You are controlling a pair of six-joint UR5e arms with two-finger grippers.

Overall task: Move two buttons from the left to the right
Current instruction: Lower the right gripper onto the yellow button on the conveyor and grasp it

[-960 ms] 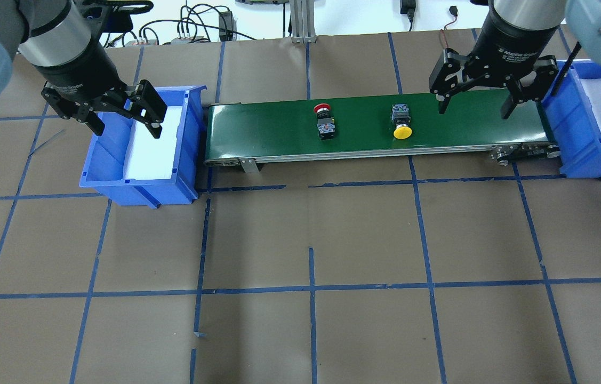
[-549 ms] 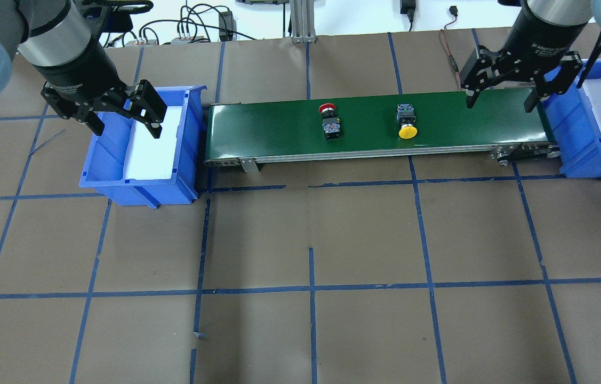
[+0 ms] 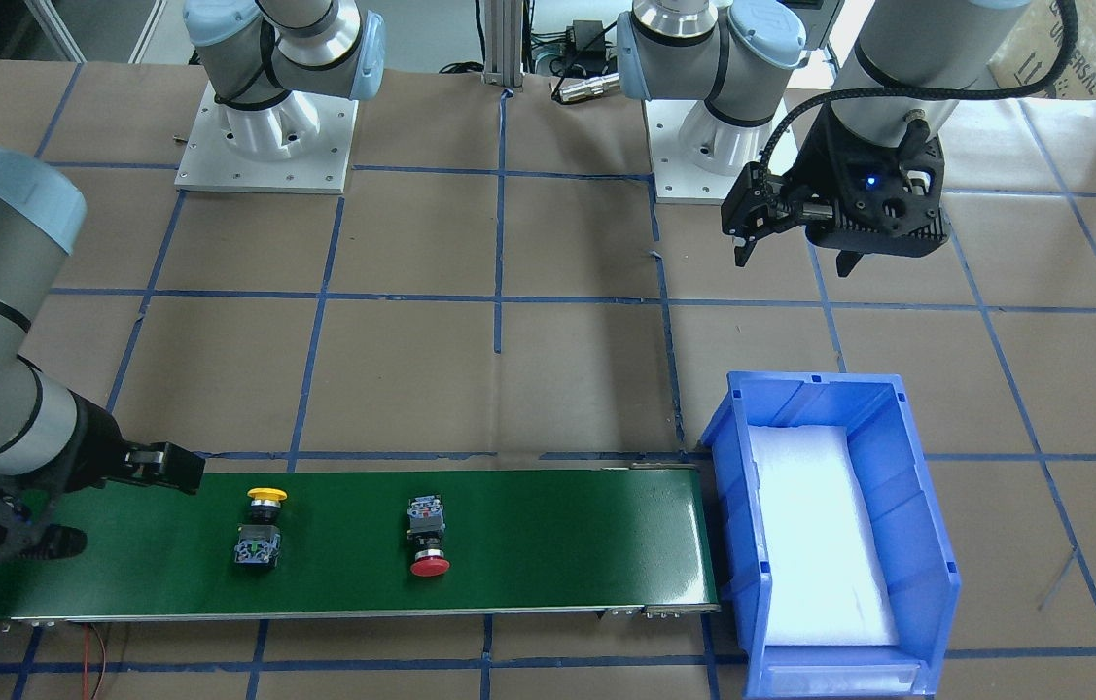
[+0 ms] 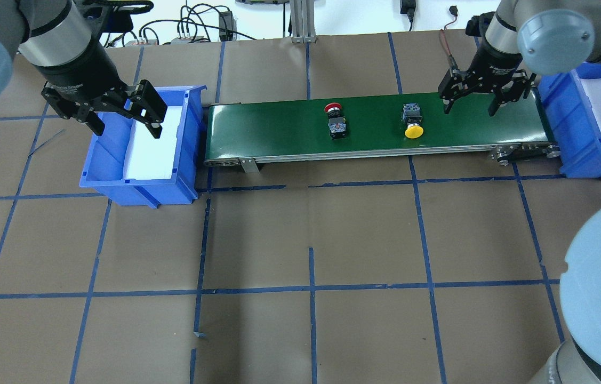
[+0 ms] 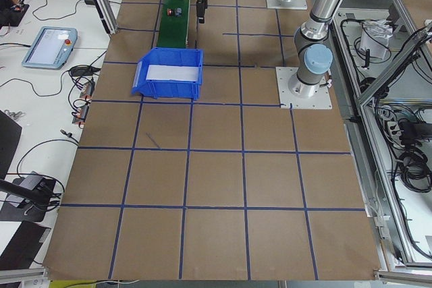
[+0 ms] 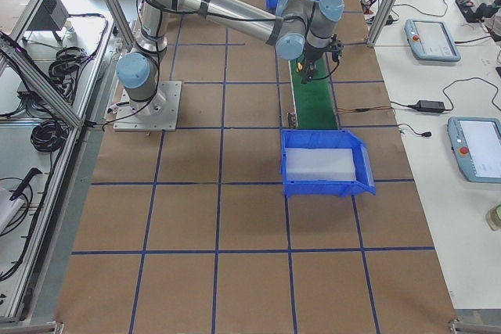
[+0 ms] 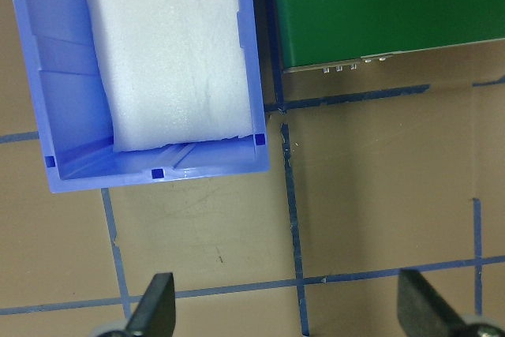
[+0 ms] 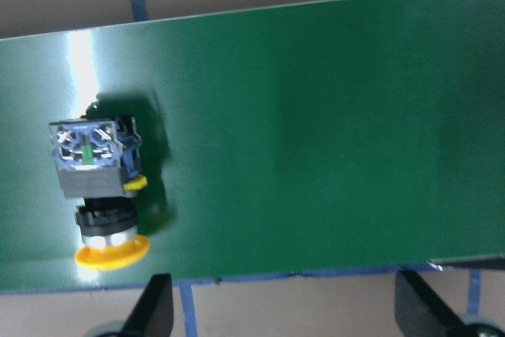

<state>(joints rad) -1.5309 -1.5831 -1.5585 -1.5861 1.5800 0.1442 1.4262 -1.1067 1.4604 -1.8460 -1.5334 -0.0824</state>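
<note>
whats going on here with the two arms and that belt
A red button and a yellow button lie on the green belt between the left bin and the right bin. The right hand hovers open over the belt's right end, past the yellow button. The left hand hangs open, empty, near the left bin.

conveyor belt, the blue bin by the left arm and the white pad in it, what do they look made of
Conveyor belt: smooth green sheet, likely PVC or rubber; glossy, with a light glare in the right wrist view.
Blue bin: moulded plastic, semi-gloss, with ribbed walls.
White pad: probably foam; matte, finely grainy, edges uneven.
</note>
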